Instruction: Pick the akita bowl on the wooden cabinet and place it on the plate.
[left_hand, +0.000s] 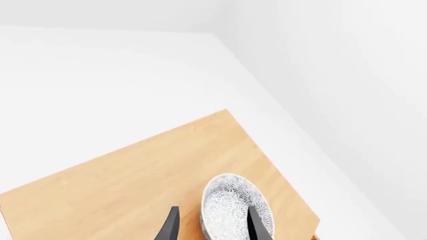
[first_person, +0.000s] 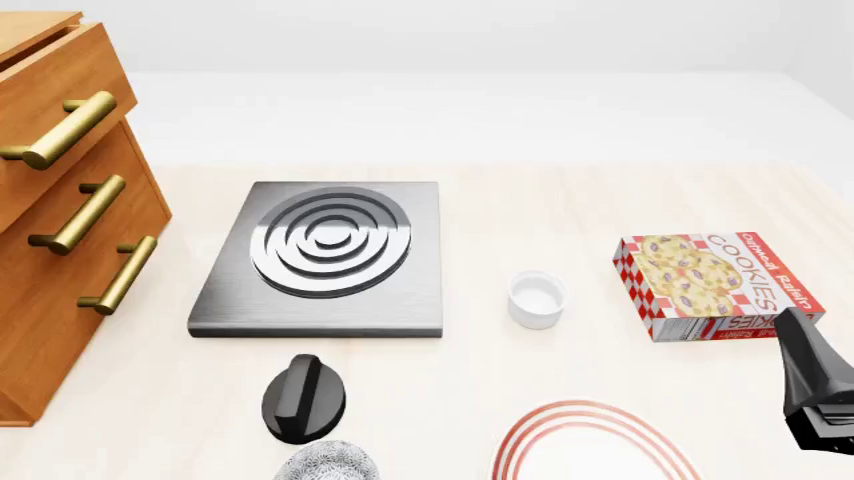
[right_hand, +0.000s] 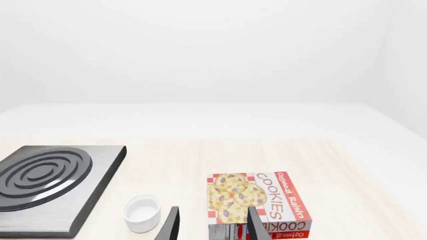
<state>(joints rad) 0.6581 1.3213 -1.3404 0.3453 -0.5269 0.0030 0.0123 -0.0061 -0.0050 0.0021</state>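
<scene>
Akita bowl (left_hand: 235, 209) sits near wooden cabinet (left_hand: 147, 175) top's edge, left gripper (left_hand: 212, 225) jaws parted astride its rim; right gripper (right_hand: 212, 225) released over cookie box (right_hand: 259, 202).

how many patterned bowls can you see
2. One akita bowl sits on top of the wooden cabinet, with the left gripper straddling its rim. A second patterned bowl is on the table at the front view's bottom edge, partly cut off.

Bright, even, sharp renders; faint shadows.
</scene>
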